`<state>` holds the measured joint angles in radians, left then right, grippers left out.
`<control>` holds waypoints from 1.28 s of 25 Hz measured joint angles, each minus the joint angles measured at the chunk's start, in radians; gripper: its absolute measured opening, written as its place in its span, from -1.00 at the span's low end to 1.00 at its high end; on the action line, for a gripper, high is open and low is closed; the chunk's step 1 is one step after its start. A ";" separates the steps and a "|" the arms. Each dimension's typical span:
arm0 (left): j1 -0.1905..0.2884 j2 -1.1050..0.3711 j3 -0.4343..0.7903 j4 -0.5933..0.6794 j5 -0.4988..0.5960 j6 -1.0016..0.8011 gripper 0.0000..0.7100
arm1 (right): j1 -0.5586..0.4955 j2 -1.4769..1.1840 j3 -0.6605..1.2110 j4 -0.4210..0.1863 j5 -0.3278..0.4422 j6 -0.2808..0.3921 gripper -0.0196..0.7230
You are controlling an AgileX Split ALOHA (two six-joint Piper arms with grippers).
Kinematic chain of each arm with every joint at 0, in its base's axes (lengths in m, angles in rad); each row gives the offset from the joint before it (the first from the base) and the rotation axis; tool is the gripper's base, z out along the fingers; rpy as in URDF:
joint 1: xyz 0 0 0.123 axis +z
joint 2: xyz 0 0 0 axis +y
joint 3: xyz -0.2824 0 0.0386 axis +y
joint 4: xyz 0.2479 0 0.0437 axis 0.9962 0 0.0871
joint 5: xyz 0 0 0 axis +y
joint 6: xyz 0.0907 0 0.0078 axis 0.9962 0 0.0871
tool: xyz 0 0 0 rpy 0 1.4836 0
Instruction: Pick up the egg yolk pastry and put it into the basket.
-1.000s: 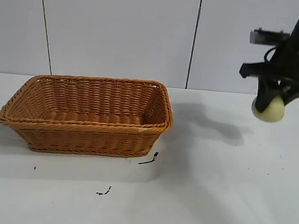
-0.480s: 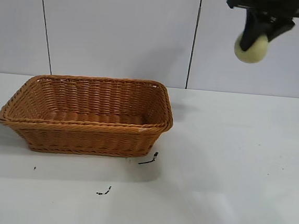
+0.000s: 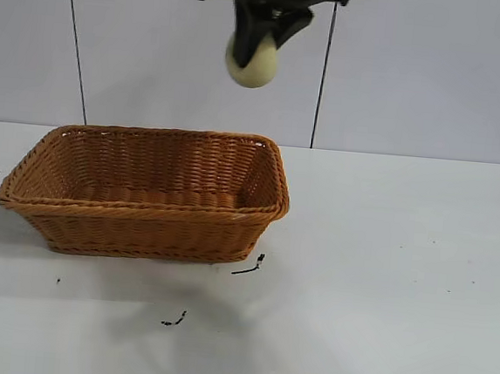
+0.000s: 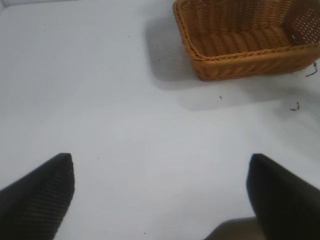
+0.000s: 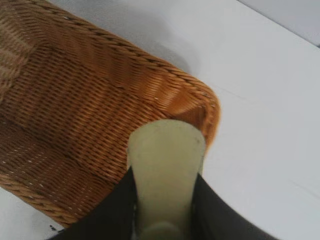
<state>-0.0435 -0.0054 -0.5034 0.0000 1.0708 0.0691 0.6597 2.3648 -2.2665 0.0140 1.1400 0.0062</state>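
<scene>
My right gripper (image 3: 260,32) is shut on the egg yolk pastry (image 3: 253,63), a pale yellow-cream lump, and holds it high in the air above the right end of the basket (image 3: 143,204). In the right wrist view the pastry (image 5: 166,165) is squeezed between the black fingers (image 5: 112,212), with the orange-brown wicker basket (image 5: 75,95) below it. The left gripper (image 4: 160,192) is open and empty over bare table; its view shows the basket (image 4: 240,55) farther off. The left arm does not show in the exterior view.
The white table (image 3: 381,286) carries small black scraps (image 3: 248,266) in front of the basket's right corner and another scrap (image 3: 174,320) nearer the front. A grey panelled wall stands behind.
The right gripper has carried the pastry up and then leftward, from low at the table's right side to high above the basket's right end.
</scene>
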 joint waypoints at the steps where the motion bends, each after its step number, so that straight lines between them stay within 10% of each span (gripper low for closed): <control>1: 0.000 0.000 0.000 0.000 0.000 0.000 0.96 | 0.000 0.024 0.000 0.000 -0.009 0.000 -0.55; 11: 0.000 0.000 0.000 0.000 0.000 0.000 0.96 | 0.000 0.143 0.000 -0.008 -0.072 0.002 -0.51; 16: 0.000 0.000 0.000 0.000 0.000 0.000 0.96 | 0.000 0.143 -0.005 -0.009 -0.073 0.002 0.55; 19: 0.000 0.000 0.000 0.000 0.000 0.000 0.96 | 0.000 0.143 -0.033 -0.009 -0.070 0.002 0.84; 32: 0.000 0.000 0.000 0.000 0.000 0.000 0.96 | -0.134 0.064 -0.165 -0.014 0.012 0.012 0.92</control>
<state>-0.0435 -0.0054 -0.5034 0.0000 1.0708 0.0691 0.5261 2.4289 -2.4318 0.0000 1.1519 0.0184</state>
